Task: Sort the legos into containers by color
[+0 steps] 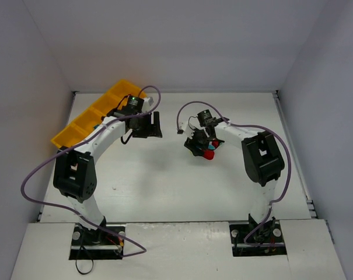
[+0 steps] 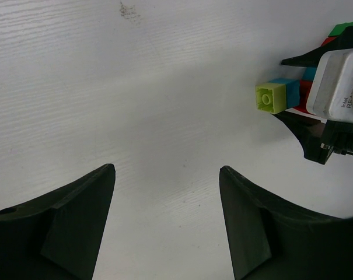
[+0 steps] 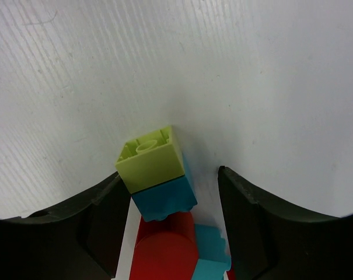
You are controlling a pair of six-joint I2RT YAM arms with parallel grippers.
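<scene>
The white table (image 1: 164, 186) is seen with the long orange-yellow tray (image 1: 123, 86) lying along its far-left edge, well apart from the legos (image 1: 208, 150), which are clustered right of centre. The left end effector (image 2: 165, 175) is held released and empty over bare table, between tray and cluster. The right end effector (image 3: 170, 172) is spread open and lowered astride the cluster, nothing yet clamped.

Between its fingers a yellow-green brick (image 3: 150, 160) is seen joined to a teal brick (image 3: 164, 198). A red half-round (image 3: 164, 251) and a second teal brick (image 3: 211, 245) are crowded just behind them.

The main risk is judged to lie in that joint: if the jaws are closed here, two colours would be lifted as one piece and dropped into one compartment. The pair also sits nearer one finger than the other, so it could be shoved or twisted on closing — and the crowded neighbours nudged aside. The tray being far across the table, a long carry past the left arm would be needed, with a chance of contact.
</scene>
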